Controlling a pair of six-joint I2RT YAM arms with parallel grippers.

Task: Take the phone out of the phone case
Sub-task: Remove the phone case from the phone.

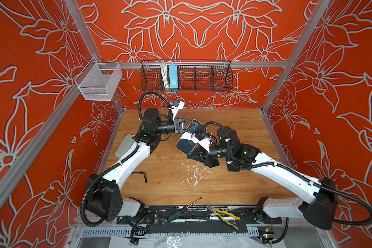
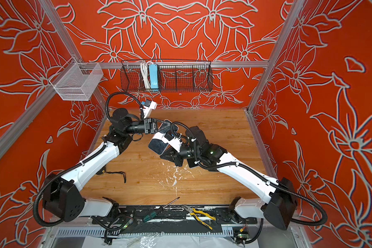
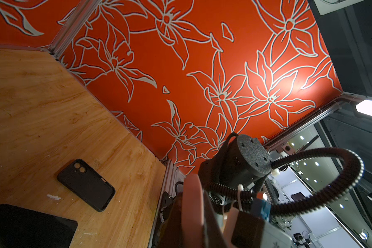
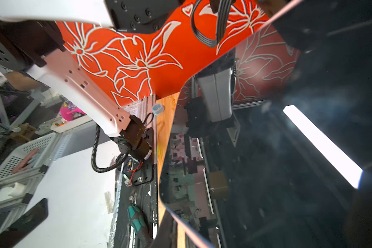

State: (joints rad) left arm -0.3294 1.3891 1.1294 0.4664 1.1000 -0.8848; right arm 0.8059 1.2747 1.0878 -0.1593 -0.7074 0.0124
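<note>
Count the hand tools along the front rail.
2. A green-handled screwdriver lies near the middle of the front rail; yellow-handled pliers lie beside it, toward the right arm's base. More could sit hidden behind the arms.

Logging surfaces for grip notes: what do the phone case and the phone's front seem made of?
The phone case: matte black, probably silicone or soft plastic; no glare. The phone: glossy glass-like front mirroring a light strip; pinkish edge, material unclear.
</note>
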